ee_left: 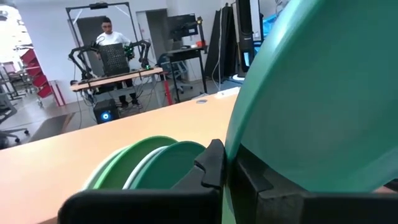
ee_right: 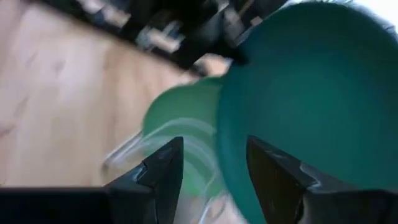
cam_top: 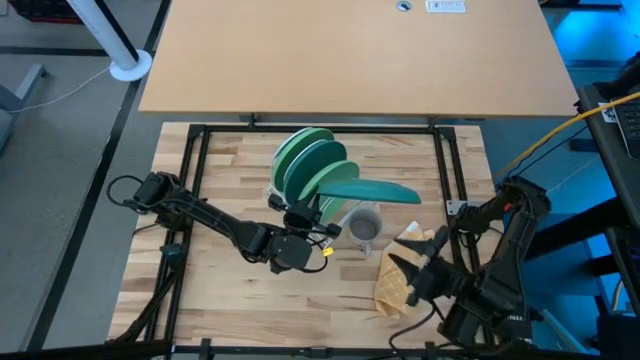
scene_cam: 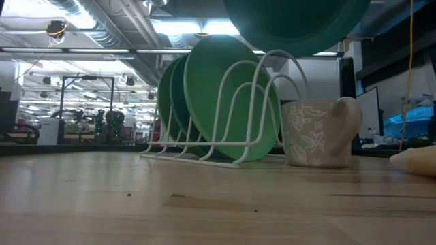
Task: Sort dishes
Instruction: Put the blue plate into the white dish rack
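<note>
teal plate (cam_top: 368, 188) is clamped by its edge in the left gripper (cam_top: 318, 212), held above the white rack (scene_cam: 225, 136) near the worktop's middle. best turn it in line with the rack's slots, then drop it into the free slot. right gripper (ee_right: 208, 165) sits open near the right edge.

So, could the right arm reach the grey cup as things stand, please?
Probably, but only from the side. The teal plate held in the left end effector hangs over the grey cup, with the rack close beside it. The side facing the open right end effector looks free.
</note>
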